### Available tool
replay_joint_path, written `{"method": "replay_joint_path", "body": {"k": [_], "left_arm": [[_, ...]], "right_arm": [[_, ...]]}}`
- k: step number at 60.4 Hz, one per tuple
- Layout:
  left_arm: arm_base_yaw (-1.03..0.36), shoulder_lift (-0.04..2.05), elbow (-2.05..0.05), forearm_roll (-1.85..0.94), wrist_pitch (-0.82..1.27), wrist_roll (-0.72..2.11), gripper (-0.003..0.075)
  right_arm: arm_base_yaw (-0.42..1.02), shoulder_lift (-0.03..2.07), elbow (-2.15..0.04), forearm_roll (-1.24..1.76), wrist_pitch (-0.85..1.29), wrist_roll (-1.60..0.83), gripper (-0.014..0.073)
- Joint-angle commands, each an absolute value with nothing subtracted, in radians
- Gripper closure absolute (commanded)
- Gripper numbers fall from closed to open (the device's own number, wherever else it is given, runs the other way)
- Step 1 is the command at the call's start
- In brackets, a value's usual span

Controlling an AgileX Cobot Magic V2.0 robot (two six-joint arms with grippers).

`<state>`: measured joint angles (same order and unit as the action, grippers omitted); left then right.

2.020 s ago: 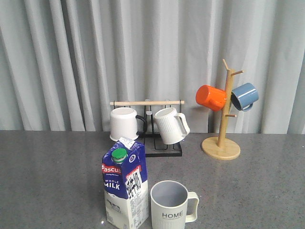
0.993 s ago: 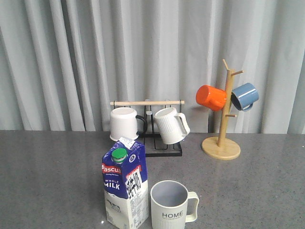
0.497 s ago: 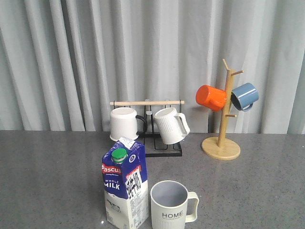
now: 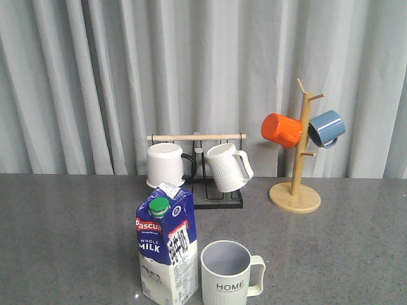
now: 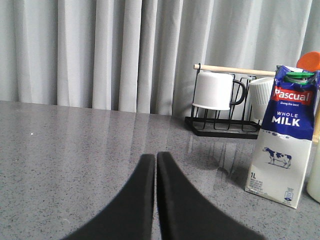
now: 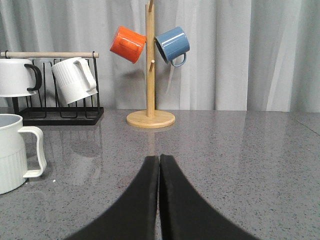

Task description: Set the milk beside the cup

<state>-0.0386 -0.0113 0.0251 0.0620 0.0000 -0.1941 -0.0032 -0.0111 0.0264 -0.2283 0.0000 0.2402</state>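
Observation:
The milk carton (image 4: 166, 251), dark blue above and white below with a green cap, stands upright near the table's front edge. The "HOME" cup (image 4: 227, 274) stands right beside it on its right, handle pointing right. The milk also shows in the left wrist view (image 5: 283, 136), the cup in the right wrist view (image 6: 12, 152). My left gripper (image 5: 156, 156) is shut and empty, low over the table left of the milk. My right gripper (image 6: 159, 158) is shut and empty, right of the cup. Neither gripper shows in the front view.
A black rack with a wooden bar (image 4: 197, 168) at the back holds a plain white mug with black handle (image 4: 165, 165) and a white ribbed mug (image 4: 227, 167). A wooden mug tree (image 4: 297, 171) at the back right carries an orange mug (image 4: 281, 129) and a blue mug (image 4: 327, 128). A grey curtain hangs behind.

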Motion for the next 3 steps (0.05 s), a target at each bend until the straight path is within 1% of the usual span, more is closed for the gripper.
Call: {"method": "replay_joint_path", "body": {"k": [1,3], "left_arm": [[-0.037,-0.014,0.049,0.061,-0.071,-0.203,0.0728],[-0.037,-0.014,0.049,0.061,-0.071,-0.203,0.0728]], "right_arm": [[-0.008,-0.021,0.035,-0.229,-0.066,0.229,0.0599],[-0.008,-0.021,0.035,-0.229,-0.066,0.229,0.0599]]}}
